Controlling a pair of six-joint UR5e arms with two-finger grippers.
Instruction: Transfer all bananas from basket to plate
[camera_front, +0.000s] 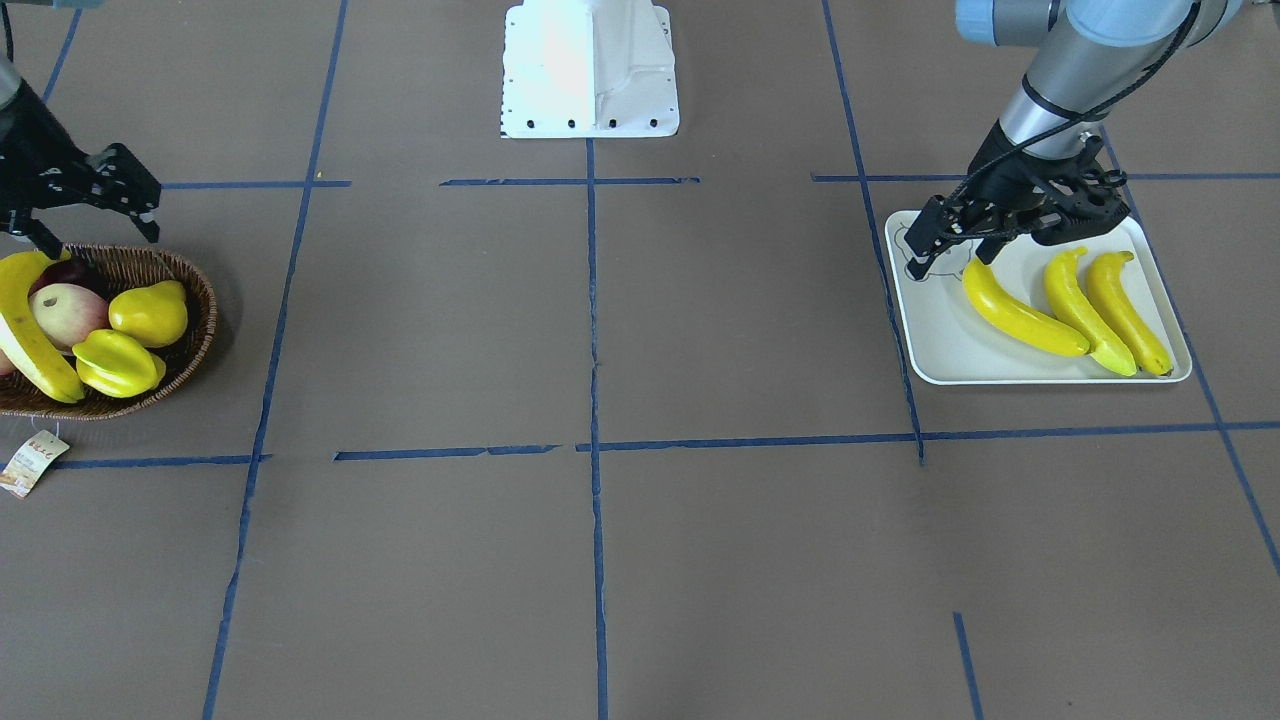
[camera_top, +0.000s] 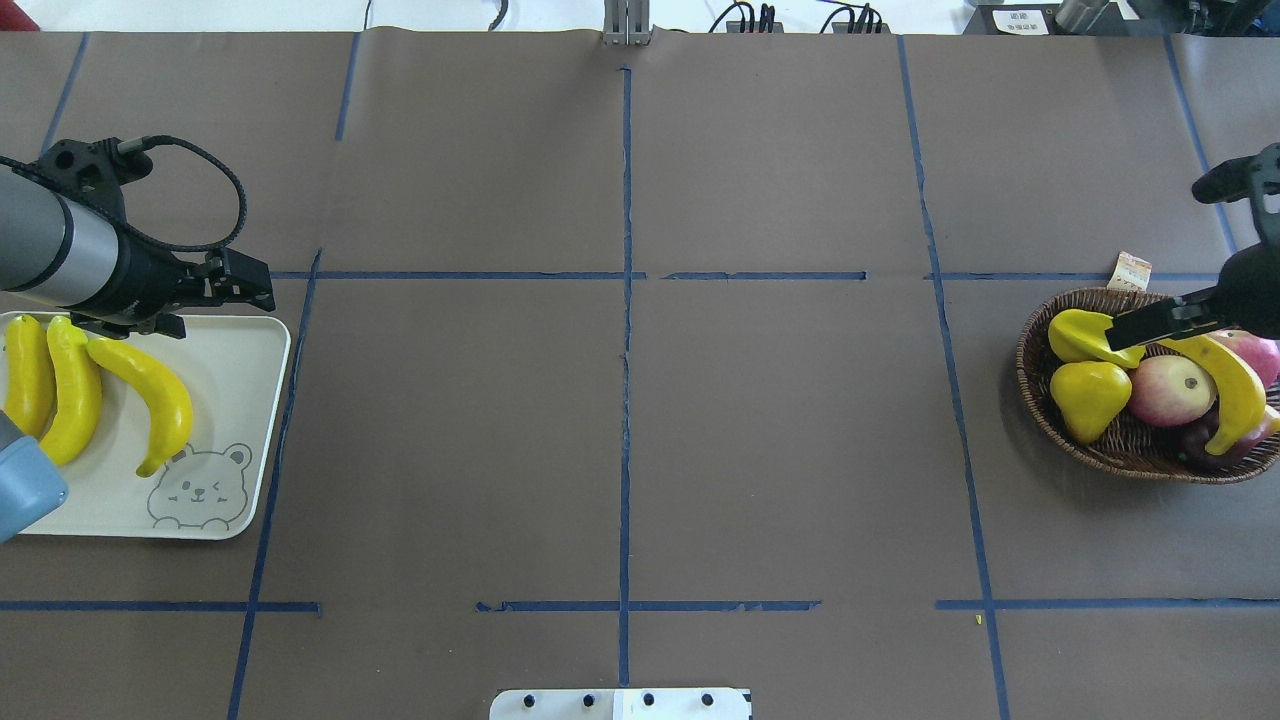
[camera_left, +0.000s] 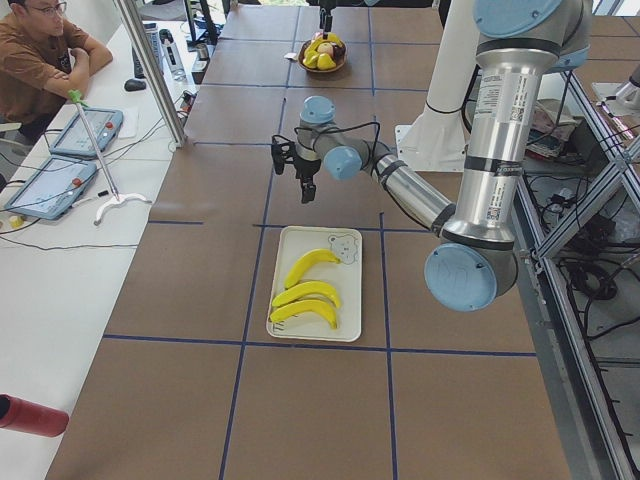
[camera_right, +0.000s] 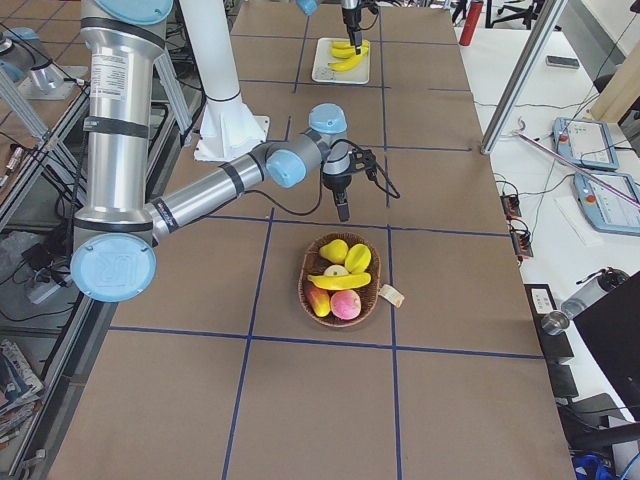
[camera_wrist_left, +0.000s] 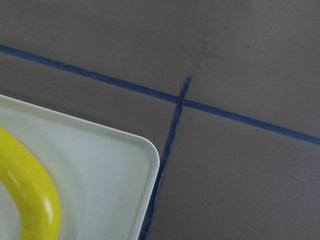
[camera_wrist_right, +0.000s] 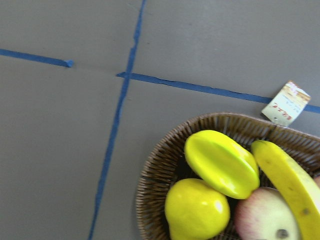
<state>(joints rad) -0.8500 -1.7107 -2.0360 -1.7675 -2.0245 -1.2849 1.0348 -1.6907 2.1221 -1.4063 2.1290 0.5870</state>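
Hovering wide, the left gripper (camera_front: 950, 255) had the plate's (camera_front: 950, 348) three bananas (camera_front: 1022, 316) below. The right gripper (camera_front: 100, 238), also wide, overhung the basket's (camera_front: 196, 340) banana (camera_front: 30, 335)

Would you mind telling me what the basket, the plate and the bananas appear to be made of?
Basket: woven wicker or rattan, matte dark brown; interlaced strands show along the rim.
Plate: likely plastic or melamine; smooth, pale, soft sheen, moulded rounded rim.
Bananas: probably plastic replicas; uniform glossy yellow with sharp highlights.
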